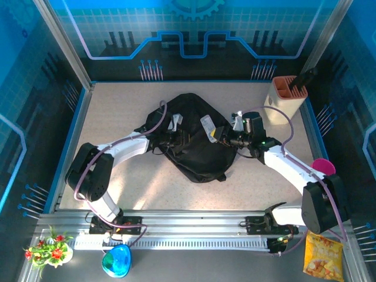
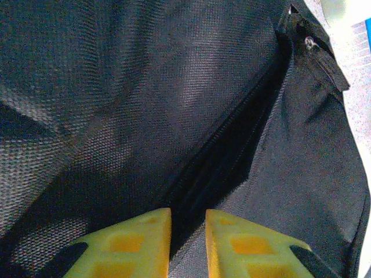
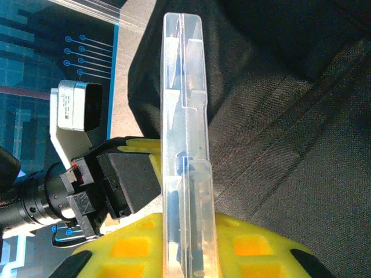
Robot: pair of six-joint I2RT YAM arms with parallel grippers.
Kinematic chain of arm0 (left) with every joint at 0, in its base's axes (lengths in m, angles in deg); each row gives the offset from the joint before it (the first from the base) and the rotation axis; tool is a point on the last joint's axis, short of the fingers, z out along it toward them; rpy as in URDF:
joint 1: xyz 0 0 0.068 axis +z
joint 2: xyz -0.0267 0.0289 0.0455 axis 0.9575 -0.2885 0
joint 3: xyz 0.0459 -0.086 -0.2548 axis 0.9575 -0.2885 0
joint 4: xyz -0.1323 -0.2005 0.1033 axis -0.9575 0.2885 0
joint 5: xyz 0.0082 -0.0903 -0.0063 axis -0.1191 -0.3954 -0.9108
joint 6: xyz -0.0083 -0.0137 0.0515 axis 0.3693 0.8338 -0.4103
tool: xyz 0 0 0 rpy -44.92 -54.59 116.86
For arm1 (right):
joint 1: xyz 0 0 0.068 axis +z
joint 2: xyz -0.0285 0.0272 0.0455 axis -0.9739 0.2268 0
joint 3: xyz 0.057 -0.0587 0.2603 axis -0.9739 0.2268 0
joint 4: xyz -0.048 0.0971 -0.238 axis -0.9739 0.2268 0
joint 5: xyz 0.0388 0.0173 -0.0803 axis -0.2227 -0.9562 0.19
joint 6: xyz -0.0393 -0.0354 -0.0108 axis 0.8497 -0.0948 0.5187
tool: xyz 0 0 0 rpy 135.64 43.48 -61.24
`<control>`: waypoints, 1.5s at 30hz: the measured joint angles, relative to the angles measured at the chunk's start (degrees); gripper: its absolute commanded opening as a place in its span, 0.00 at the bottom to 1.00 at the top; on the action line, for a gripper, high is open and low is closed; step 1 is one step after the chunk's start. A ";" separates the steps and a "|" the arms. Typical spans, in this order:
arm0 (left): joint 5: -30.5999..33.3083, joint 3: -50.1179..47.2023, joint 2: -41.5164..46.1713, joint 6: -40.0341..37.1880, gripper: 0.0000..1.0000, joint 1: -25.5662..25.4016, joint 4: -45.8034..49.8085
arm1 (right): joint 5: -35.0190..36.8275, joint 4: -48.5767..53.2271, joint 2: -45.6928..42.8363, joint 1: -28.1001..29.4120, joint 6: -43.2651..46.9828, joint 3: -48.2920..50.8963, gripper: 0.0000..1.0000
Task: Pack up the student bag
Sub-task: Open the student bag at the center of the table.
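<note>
Propping the black fabric backpack [image 1: 197, 161] open, left fingers [image 2: 139, 243] were closing on the edge of its opening; right fingers [image 3: 255, 246] clamped a clear plastic case [image 3: 185, 145], edge-on.

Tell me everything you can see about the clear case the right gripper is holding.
The case is clear, colourless, hard-looking plastic, long and thin, seen edge-on with stepped ridges along it. Something dark shows faintly inside; I cannot tell what. The right gripper is shut on its near end, yellow fingers on both faces. It sticks straight out over the black bag; whether it touches the fabric is unclear.
</note>
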 measured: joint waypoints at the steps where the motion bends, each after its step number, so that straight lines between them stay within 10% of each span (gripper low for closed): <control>1: -0.02 0.00 0.00 -0.46 0.17 -0.37 -0.02 | 0.00 0.87 0.20 0.09 0.15 -0.46 0.17; 18: 0.39 0.00 0.00 -4.02 0.14 -5.92 0.20 | 2.71 11.87 5.99 4.85 0.74 -7.26 0.15; 45: 16.39 16.92 -8.09 -12.72 0.43 -8.55 16.28 | 3.93 6.56 3.58 4.83 -3.54 4.15 0.14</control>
